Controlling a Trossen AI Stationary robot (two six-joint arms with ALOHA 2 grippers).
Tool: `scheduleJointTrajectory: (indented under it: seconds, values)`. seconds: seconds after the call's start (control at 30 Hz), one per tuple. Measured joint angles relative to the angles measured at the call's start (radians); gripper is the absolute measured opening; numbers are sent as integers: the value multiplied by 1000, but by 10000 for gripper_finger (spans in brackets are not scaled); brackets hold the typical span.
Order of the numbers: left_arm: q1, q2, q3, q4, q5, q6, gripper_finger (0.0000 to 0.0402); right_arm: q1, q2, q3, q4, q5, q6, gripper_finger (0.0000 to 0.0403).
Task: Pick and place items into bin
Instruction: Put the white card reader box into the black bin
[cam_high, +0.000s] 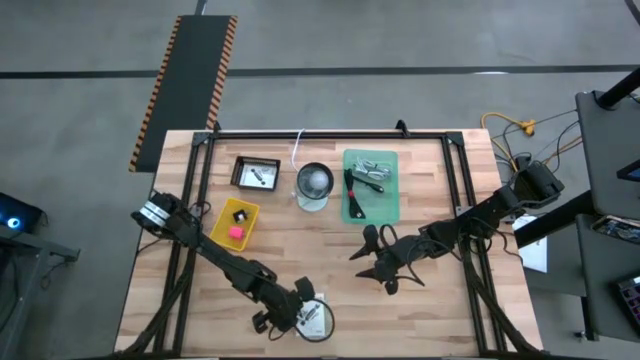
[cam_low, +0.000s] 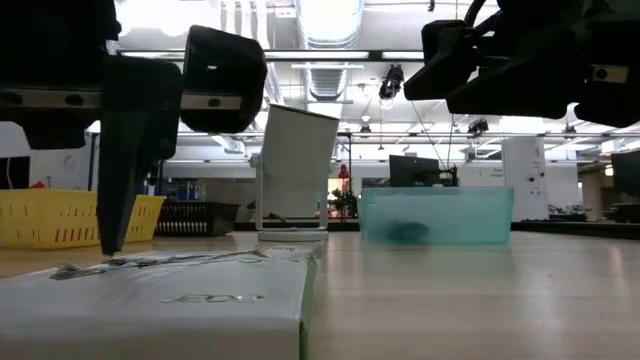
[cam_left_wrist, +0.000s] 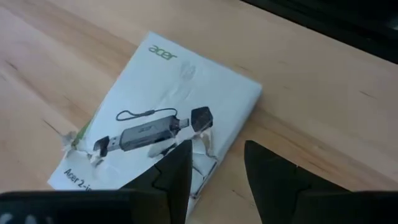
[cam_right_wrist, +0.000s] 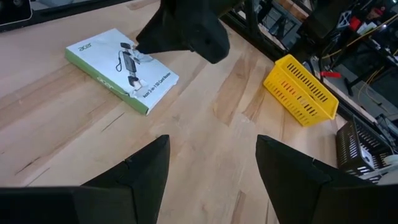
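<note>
A white Acer box (cam_left_wrist: 180, 81), printed with a card reader and with its wrapping torn, lies flat near the table's front edge (cam_high: 318, 322). My left gripper (cam_left_wrist: 217, 177) is open above the box's edge, one finger (cam_left_wrist: 174, 171) over the box and the other over bare wood. In the low view that finger (cam_low: 120, 180) points down at the box top (cam_low: 160, 290). The yellow bin (cam_high: 235, 222) holds a pink-red lump (cam_high: 235, 232) and a tiny black cube (cam_high: 239, 214). My right gripper (cam_high: 385, 262) hangs open over the table's middle right, holding nothing. My left gripper comes at the box from above, slanting down, and its fingers straddle the box's long edge (cam_left_wrist: 214, 158). One fingertip (cam_low: 110, 245) ends right at the torn wrapping on the box top. I cannot tell whether it touches.
A green tray (cam_high: 370, 186) with a black-and-red cable and silver pieces stands at the back, a clear cup (cam_high: 314, 186) left of it, and a dark tray (cam_high: 256, 173) farther left. Bare wood lies between the box and the bin.
</note>
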Motion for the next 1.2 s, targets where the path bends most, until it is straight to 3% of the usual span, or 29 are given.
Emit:
scheduleJointTrajectory:
  seconds: [0.4, 0.7, 0.8, 0.93, 1.2]
  values:
    - [41, 61, 4, 8, 40, 31, 118, 0, 0, 0, 0, 0, 3, 224]
    - [56, 48, 4, -17, 25, 29, 20, 0, 0, 0, 0, 0, 3, 224]
    - [62, 28, 1, -36, 6, -12, 7, 0, 0, 0, 0, 0, 3, 224]
    - [63, 3, 1, -113, -11, -47, 4, 0, 0, 0, -1, 0, 3, 224]
    - [69, -115, 12, -338, -143, -141, 1, 0, 0, 0, 0, 0, 3, 224]
